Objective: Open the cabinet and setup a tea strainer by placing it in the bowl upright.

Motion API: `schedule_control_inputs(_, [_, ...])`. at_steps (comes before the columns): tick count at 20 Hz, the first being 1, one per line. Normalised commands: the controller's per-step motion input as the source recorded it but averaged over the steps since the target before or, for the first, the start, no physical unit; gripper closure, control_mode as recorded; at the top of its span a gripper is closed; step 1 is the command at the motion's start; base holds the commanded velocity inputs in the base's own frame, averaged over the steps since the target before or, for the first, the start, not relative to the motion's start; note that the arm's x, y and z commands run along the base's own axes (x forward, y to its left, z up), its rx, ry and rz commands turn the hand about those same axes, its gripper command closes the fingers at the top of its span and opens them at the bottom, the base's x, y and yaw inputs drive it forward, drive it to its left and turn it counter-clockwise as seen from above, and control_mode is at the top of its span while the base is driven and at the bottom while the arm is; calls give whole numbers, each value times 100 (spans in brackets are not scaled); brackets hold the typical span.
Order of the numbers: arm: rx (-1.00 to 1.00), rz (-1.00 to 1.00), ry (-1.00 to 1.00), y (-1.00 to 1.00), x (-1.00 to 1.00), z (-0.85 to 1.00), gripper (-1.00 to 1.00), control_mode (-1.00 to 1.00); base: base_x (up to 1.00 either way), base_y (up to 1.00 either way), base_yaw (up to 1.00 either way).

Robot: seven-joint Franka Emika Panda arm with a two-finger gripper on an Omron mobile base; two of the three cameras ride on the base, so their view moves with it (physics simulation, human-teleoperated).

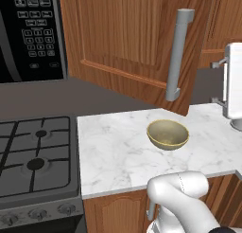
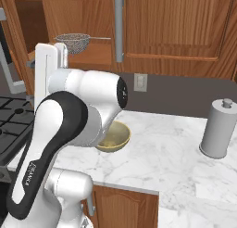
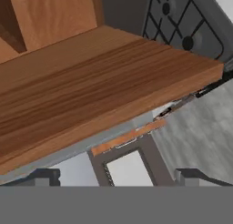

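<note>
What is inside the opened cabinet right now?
The tea strainer sits on the cabinet shelf, mesh basket up front, handle pointing right. The robot's arm covers the lower left of the opening, so that part stays unseen.

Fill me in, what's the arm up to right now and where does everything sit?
The cabinet door already stands swung open. The tea strainer sits on its shelf inside, untouched. The gripper is open and empty, raised near the underside of the cabinet, holding nothing. The bowl sits empty on the marble counter, right of the stove. Lifting the strainer out and setting it in the bowl is not yet done.
</note>
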Motion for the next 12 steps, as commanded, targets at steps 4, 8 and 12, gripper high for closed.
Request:
schedule_control_inputs(4, [0,2,-1,0,46,0,-100,-100,0,0,0])
schedule_control_inputs(8, [0,0,-4,0,22,0,-100,-100,0,0,0])
schedule_control_inputs(12, [-1,0,0,0,0,0,-100,-100,0,0,0])
